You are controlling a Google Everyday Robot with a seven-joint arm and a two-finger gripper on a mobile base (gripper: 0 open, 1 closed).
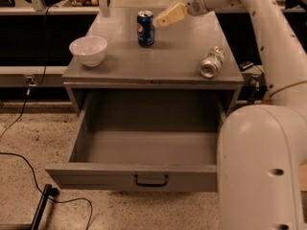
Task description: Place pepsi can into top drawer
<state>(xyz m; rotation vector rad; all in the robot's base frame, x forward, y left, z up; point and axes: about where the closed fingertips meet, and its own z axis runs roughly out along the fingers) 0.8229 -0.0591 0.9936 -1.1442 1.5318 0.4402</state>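
Pepsi can (146, 28): stood upright toward the back of the cabinet top (158, 63), not yet in the drawer.
Gripper (160, 20): hung just to the right of the can's upper part, at the end of the white arm (259, 18). It was open; whether it touched the can could not be told.
Top drawer (129, 177): was pulled fully out below the cabinet top, with its dark handle (151, 180) at the centre of the front panel.
Handling, as judged: the can was probably light, with a thin metal wall that would be stiff under gentle pressure but would dent under a hard squeeze. Its smooth painted side was likely slippery.
Hold, as judged: best taken across the middle of the body from the side, below the silver rim, and kept upright.
Count: one pepsi can, one open drawer and one gripper. There were also one white bowl (88, 50) and one silvery can (212, 61) lying on its side near the right edge.
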